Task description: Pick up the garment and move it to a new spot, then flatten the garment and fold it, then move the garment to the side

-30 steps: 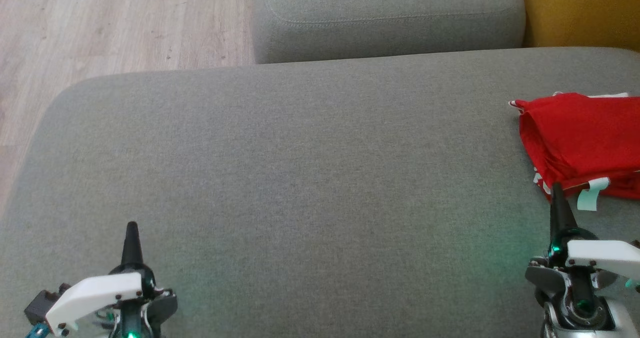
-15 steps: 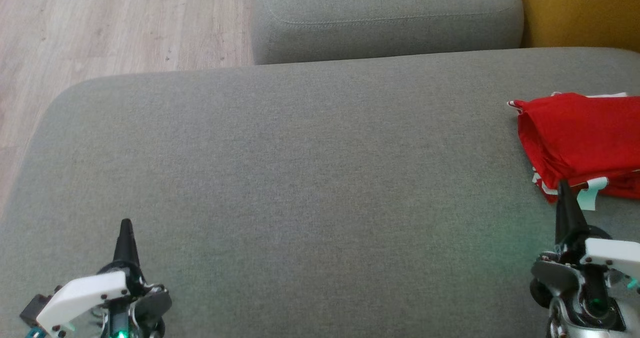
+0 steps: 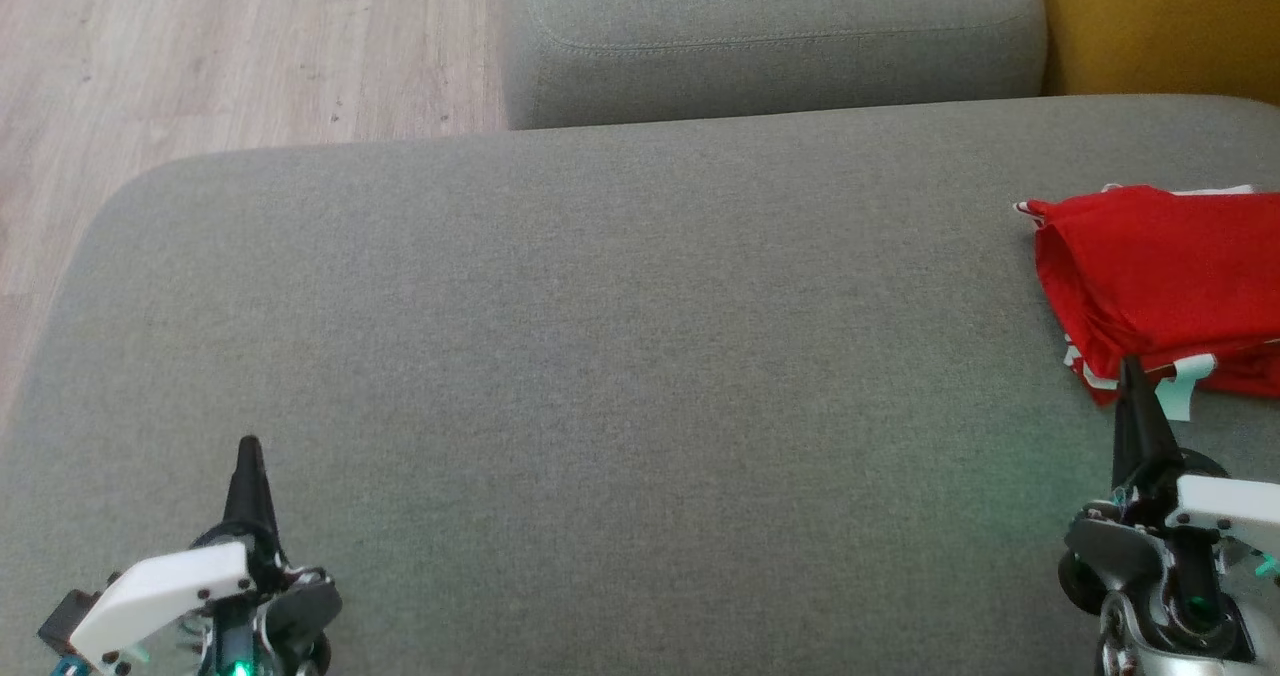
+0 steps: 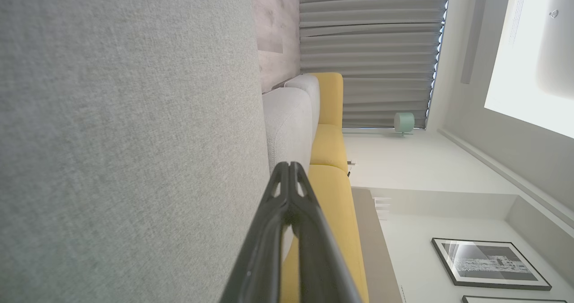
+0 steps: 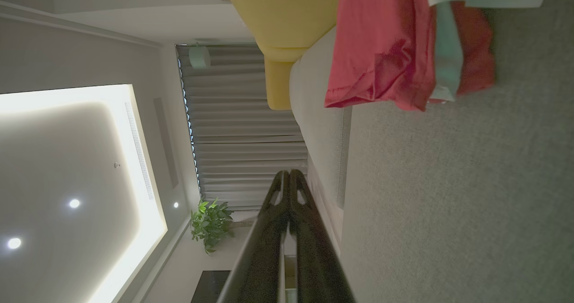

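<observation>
**A:** Where's the garment?

**B:** The red garment (image 3: pixel 1160 276) lies in a folded stack at the far right of the grey sofa seat (image 3: pixel 600 356). It is cut off by the head view's right edge, and pale mint trim shows along its near side.

**A:** So what's left to do?

**B:** Little, I'd judge. It's folded and off to the side, so every step looks done.

**A:** And the arms?

**B:** The right gripper (image 3: pixel 1130 376) sits just short of the garment's near edge, its fingers pressed together and pinching nothing. The left gripper (image 3: pixel 248 451) is well apart over bare seat, its fingers likewise pressed together and empty.

**A:** And the room?

**B:** A second grey cushion (image 3: pixel 770 36) lies beyond the seat, with a yellow sofa section (image 3: pixel 1160 26) to its right and a pale wood floor (image 3: pixel 200 56) to the left. Farther off are grey curtains (image 4: pixel 372 47), a framed picture (image 4: pixel 489 262) and a potted plant (image 5: pixel 210 224).
</observation>
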`<state>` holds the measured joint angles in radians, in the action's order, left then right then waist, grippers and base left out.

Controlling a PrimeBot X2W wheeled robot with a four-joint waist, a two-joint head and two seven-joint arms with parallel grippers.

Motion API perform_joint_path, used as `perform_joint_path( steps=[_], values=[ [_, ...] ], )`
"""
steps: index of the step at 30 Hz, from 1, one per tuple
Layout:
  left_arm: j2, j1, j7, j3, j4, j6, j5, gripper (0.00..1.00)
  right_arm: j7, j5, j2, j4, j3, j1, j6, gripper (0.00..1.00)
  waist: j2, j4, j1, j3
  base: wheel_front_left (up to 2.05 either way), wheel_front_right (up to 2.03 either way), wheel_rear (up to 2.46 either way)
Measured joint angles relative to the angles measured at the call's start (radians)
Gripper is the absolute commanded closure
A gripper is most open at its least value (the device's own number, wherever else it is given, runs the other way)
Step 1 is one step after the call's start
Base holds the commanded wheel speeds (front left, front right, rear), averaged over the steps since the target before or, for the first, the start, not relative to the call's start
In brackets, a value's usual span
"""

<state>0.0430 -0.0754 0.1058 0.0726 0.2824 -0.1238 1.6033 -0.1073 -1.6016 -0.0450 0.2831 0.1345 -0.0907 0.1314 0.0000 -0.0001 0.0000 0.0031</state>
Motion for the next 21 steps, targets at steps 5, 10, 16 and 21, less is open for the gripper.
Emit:
perform_joint_path(
  steps=[5,10,16,21],
  values=[
    [0.0,0.0,0.0,0.0,0.0,0.0,0.0,1.0,0.0,0.0,0.0,0.0,0.0,0.0,0.0,1.0,0.0,0.0,0.0,0.0,0.0,0.0,0.0],
    [0.0,0.0,0.0,0.0,0.0,0.0,0.0,1.0,0.0,0.0,0.0,0.0,0.0,0.0,0.0,1.0,0.0,0.0,0.0,0.0,0.0,0.0,0.0],
    [0.0,0.0,0.0,0.0,0.0,0.0,0.0,1.0,0.0,0.0,0.0,0.0,0.0,0.0,0.0,1.0,0.0,0.0,0.0,0.0,0.0,0.0,0.0],
    [0.0,0.0,0.0,0.0,0.0,0.0,0.0,1.0,0.0,0.0,0.0,0.0,0.0,0.0,0.0,1.0,0.0,0.0,0.0,0.0,0.0,0.0,0.0]
  ],
)
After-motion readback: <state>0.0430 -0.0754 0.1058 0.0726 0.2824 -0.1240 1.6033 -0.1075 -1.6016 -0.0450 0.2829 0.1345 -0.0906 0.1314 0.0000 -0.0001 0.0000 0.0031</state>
